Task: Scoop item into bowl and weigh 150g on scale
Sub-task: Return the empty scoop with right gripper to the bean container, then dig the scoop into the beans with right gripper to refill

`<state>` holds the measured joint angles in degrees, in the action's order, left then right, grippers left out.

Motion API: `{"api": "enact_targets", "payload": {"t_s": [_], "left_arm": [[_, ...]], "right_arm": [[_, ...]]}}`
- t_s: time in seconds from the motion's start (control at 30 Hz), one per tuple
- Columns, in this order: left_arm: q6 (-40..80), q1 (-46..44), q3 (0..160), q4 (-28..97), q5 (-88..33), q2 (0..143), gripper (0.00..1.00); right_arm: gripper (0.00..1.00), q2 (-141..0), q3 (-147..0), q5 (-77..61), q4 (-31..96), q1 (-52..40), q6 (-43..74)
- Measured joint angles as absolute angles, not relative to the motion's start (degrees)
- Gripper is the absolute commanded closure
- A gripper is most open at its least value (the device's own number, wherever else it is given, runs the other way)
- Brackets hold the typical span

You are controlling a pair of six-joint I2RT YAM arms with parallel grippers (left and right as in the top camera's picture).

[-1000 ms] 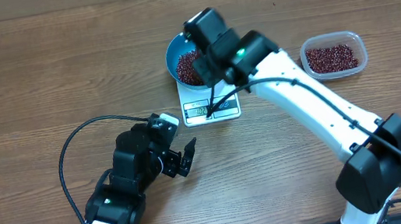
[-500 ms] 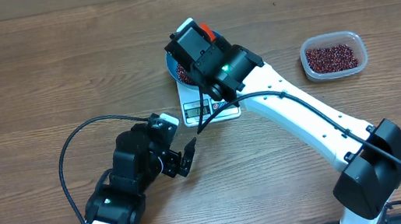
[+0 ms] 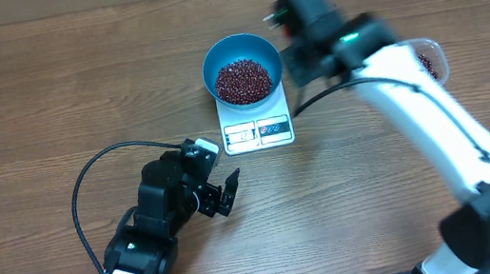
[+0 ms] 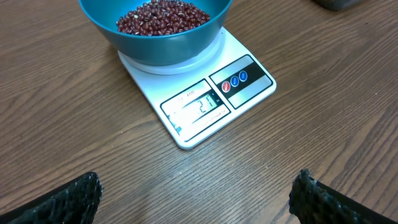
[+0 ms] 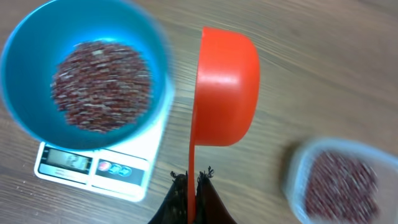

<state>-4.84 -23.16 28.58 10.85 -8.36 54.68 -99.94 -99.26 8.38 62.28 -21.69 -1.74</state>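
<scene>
The left fingers (image 4: pixel 69 200) are gaping wide, holding nothing, above the wood-grain surface (image 3: pixel 47 97). The right fingers (image 5: pixel 179 198) are pinching shut on the thin handle of a smooth orange scoop (image 5: pixel 227 87). The small oval red-brown beans (image 3: pixel 243 81) are lying heaped in the round blue bowl (image 3: pixel 212 65), which is sitting on the flat white scale (image 3: pixel 259 133)

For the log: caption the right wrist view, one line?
Right fingers hold the orange scoop between the blue bowl of beans on the scale and the clear tub.
</scene>
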Motion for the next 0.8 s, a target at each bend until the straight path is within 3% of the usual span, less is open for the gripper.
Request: {"api": "enact_targets", "payload": {"t_s": [0.4,0.8], "left_arm": [[-4.8,-23.2,28.6,10.9,-8.4,54.7,0.01],[-4.8,-23.2,28.6,10.9,-8.4,54.7,0.01]], "right_arm": [[0.96,-95.1,-97.7,1.5,70.0,2.3,-1.0],[0.96,-95.1,-81.2,0.6,57.7,7.9,-1.6]]}}
